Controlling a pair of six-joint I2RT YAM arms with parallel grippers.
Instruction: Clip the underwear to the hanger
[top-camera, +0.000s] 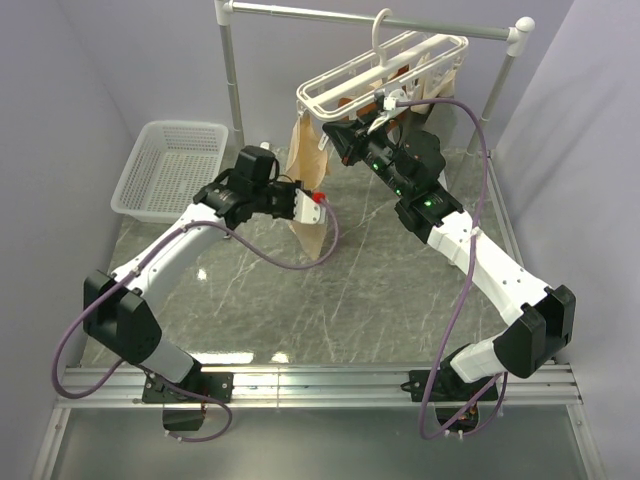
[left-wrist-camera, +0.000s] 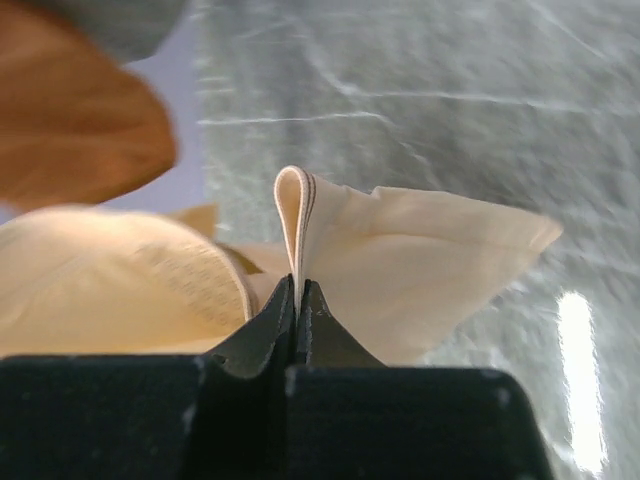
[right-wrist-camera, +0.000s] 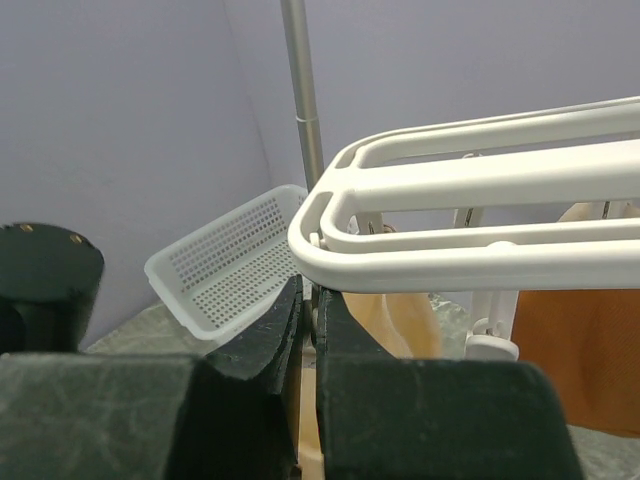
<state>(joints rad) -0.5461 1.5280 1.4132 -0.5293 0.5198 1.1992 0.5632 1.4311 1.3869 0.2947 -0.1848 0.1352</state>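
- The left tool (left-wrist-camera: 297, 288) is pressed together on a thin fold of the underwear (left-wrist-camera: 400, 260). The fold loops up just past the tips, so the bite is shallow. A sideways tug could slide the cloth out.
- The right tool (right-wrist-camera: 310, 318) is pressed together right under the near corner of the hanger (right-wrist-camera: 450, 262). A beige strip shows between its jaws, but it looks to be pinching the hanger's frame, not the underwear.
- The underwear hangs beside that corner, down toward the surface (top-camera: 380, 290), between the two tools. Whether any clip has it yet cannot be told.
- If the left tool pulls too hard, its pinch may give. The cloth would then swing down or drop.
- The hanger hangs by its hook (top-camera: 378, 28) on the rail (top-camera: 400, 20) and is also held by the right tool. A push from the right tool would likely swing it and carry the clips off target.
- A clip (right-wrist-camera: 490, 338) dangles apart from the right tool, and both tools are occupied. Freeing the right one to open the clip leaves the hanger held only by its hook.
- The orange garment (right-wrist-camera: 590, 360) hangs close behind and could be caught in the same clip.
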